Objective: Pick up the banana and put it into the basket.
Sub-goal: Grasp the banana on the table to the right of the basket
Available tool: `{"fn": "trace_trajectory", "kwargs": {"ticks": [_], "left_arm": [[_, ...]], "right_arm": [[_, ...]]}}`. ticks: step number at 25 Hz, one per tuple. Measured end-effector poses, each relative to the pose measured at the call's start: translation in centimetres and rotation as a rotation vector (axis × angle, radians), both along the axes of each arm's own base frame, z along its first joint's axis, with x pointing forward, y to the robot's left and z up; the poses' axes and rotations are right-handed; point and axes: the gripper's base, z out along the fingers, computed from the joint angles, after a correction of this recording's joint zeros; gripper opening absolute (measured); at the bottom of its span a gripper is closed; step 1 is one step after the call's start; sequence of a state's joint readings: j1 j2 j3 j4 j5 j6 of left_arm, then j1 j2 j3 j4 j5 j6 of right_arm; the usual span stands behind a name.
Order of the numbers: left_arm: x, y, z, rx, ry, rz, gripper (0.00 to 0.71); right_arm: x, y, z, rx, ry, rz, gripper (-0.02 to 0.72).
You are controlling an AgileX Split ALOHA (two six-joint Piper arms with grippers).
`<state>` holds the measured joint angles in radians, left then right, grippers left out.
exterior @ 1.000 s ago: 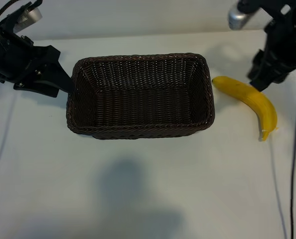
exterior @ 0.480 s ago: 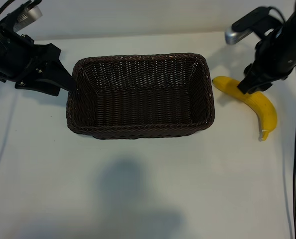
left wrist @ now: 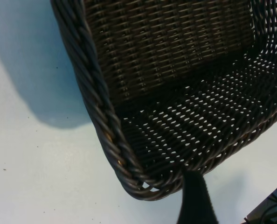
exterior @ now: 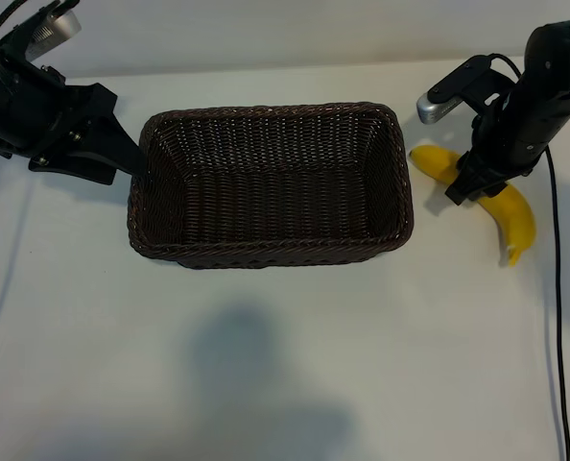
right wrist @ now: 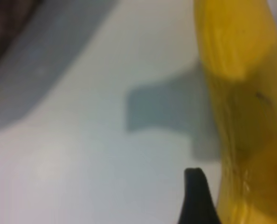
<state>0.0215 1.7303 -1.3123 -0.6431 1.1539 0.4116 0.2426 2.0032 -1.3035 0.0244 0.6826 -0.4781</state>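
Banana [exterior: 510, 213] lies on the table [exterior: 285, 355] just beside the basket's [exterior: 271, 182] right end, outside it. The right pincer [exterior: 469, 182] is down over the banana's middle with jaws apart, one fingertip [right wrist: 197, 198] at the peel, likely lining up to grasp across its width. The left pincer [exterior: 122, 158], also apart, sits at the basket's left rim, perhaps to steady it
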Motion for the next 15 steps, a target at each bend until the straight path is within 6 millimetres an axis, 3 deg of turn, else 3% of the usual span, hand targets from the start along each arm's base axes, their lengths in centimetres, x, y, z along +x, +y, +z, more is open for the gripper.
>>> {"fn": "trace_trajectory", "kwargs": {"ticks": [5,10,12,15], "left_arm": [[0.1,0.0,0.0,0.002,-0.007,0.003,0.499],[0.1,0.0,0.0,0.002,-0.007,0.003,0.499],[0.1,0.0,0.0,0.002,-0.007,0.003,0.499],[0.1,0.0,0.0,0.002,-0.007,0.004,0.499]], "right_arm": [[0.4,-0.1,-0.7,-0.014,-0.015,0.003,0.47],[0.4,-0.1,-2.7,-0.022,0.037,-0.011,0.456],[0.3,-0.1,-2.5,-0.02,0.04,-0.025,0.428],[0.1,-0.1,-0.7,-0.005,0.022,-0.037,0.428]]}}
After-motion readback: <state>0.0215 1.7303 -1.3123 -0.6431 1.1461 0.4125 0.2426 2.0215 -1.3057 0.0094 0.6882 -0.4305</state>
